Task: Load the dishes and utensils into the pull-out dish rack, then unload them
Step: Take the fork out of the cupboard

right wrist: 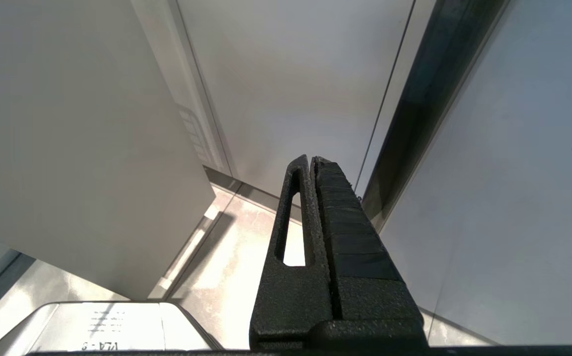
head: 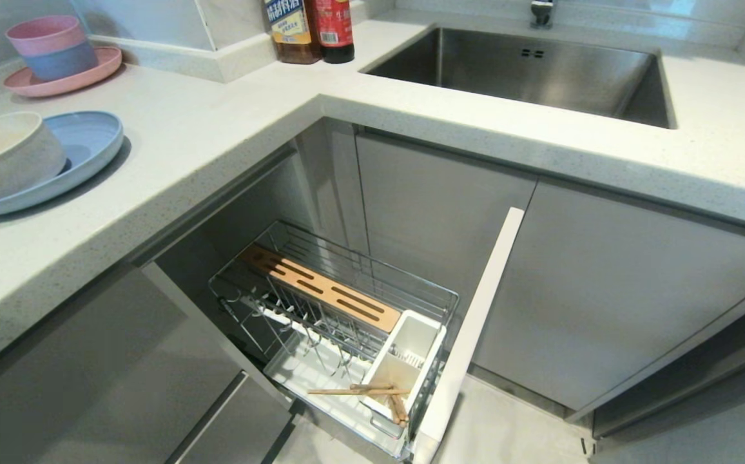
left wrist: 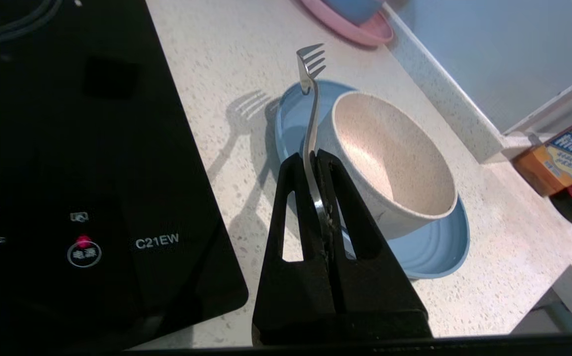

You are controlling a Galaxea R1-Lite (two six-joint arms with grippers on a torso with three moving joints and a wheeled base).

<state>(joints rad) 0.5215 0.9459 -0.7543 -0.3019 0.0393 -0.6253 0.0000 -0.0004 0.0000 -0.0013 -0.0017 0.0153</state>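
Left gripper: clamped tight on the slim silver metal fork, tines up, above the counter.
Beneath: cream-white round bowl on pale blue round plate.
Advice: carry level to the white plastic cutlery holder of the chrome wire pull-out rack; lower handle first.
Right gripper: closed, empty, parked.

Head view high over counter; left wrist close; both share plate.

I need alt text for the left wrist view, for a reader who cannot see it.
The left gripper, shut on a silver fork, holds it tines-up above the counter. Behind it a cream bowl sits on a pale blue plate, beside a black cooktop.
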